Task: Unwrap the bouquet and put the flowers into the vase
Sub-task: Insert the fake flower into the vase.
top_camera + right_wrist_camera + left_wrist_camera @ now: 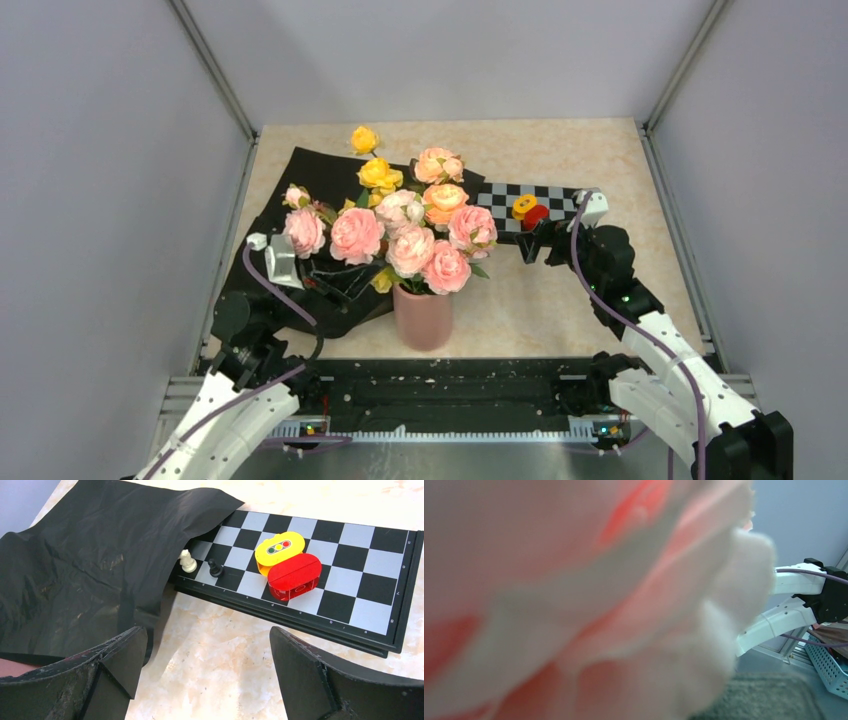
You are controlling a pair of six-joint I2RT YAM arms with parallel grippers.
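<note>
You see the flowers (400,235) standing in the pink vase (423,318) at the near middle of the tabletop (560,300). One yellow rose (364,139) sticks out farther back. The black wrapping paper (320,175) is spread out on the left. Your left claw (345,280) is beside the flowers, which fill its camera view, so you cannot tell whether it grips. Your right claw (207,640) stands wide apart and empty, near the chessboard (350,580).

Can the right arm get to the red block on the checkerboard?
Probably yes. The right gripper is open and faces the red block, with only bare table and the board edge between them.
</note>
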